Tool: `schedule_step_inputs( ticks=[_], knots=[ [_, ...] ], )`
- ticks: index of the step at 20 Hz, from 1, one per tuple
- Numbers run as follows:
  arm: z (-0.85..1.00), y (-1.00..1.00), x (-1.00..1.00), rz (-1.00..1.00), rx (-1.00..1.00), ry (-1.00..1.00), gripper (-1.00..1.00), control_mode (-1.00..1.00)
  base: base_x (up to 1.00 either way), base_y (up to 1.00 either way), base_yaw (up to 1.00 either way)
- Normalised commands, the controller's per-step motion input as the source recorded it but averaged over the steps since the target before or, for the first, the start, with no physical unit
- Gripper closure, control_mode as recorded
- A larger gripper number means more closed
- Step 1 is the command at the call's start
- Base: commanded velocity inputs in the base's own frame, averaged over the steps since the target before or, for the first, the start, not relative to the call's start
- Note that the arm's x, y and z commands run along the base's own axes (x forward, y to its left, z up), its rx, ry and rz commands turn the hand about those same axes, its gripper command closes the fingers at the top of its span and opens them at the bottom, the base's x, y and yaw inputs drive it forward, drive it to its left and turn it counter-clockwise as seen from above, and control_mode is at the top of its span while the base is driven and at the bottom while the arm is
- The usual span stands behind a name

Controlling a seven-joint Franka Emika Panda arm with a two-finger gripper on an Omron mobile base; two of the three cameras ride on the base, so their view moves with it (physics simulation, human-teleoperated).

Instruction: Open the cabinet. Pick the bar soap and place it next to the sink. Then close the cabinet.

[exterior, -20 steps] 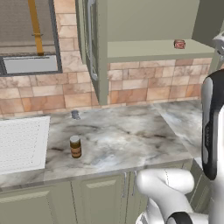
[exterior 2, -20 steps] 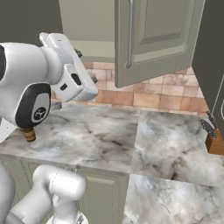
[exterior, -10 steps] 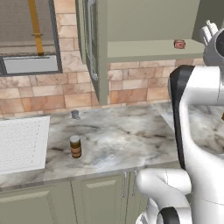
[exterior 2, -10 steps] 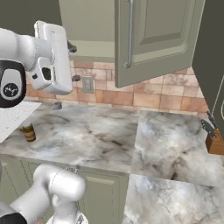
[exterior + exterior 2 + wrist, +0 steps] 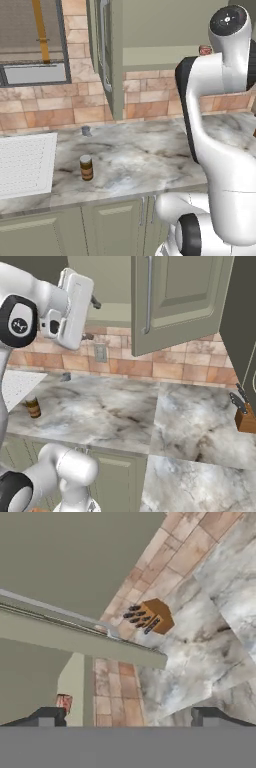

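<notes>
The bar soap (image 5: 63, 702) sits on the open cabinet's (image 5: 180, 301) lower shelf, just beyond my left jaw tip in the hand view, small and salmon-pink with paler ends; from the left base view I catch it (image 5: 204, 49) as a reddish speck on that shelf, close beside the raised arm. My gripper (image 5: 130, 716) has its jaws spread wide with nothing between them, and the soap lies off to one side of the gap, not centred, so I judge I need to swing across before I reach in. I expect a light, rigid little block, probably smooth and a bit slippery, so I would take it across its narrow width at the middle, not by the pale ends, and squeeze gently. The cabinet door (image 5: 165, 303) stands swung out, its long silver handle (image 5: 148, 296) well off from the jaws. Below and well away on the surface (image 5: 145, 160) stand the brown jar (image 5: 86, 167) and, further off, the white sink (image 5: 22, 162); a knife block (image 5: 152, 617) shows ahead of the jaws. I can read no brand, label or writing on anything here.
</notes>
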Motion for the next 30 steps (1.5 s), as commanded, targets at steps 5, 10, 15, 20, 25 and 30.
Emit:
schedule_step_inputs(
  ticks=[5, 10, 15, 20, 25, 30],
  knots=[
    [-0.17, -0.24, 0.34, -0.24, 0.00, -0.35, -1.00, -1.00, 0.00, 0.00, 0.00],
    [-0.39, -0.24, 0.29, -0.20, 0.00, -0.36, -1.00, -1.00, 0.00, 0.00, 0.00],
    [-0.20, -0.15, 0.37, -0.17, 0.01, -0.15, -1.00, -1.00, 0.00, 0.00, 0.00],
    [-0.07, -0.13, 0.29, -0.17, 0.05, -0.01, -1.00, -1.00, 0.00, 0.00, 0.00],
    [-0.06, 0.01, 0.26, -0.21, 0.03, -0.02, -1.00, -1.00, 0.00, 0.00, 0.00],
    [-0.12, 0.10, 0.19, -0.16, 0.10, -0.07, -1.00, -1.00, 0.00, 0.00, 0.00]
  ],
)
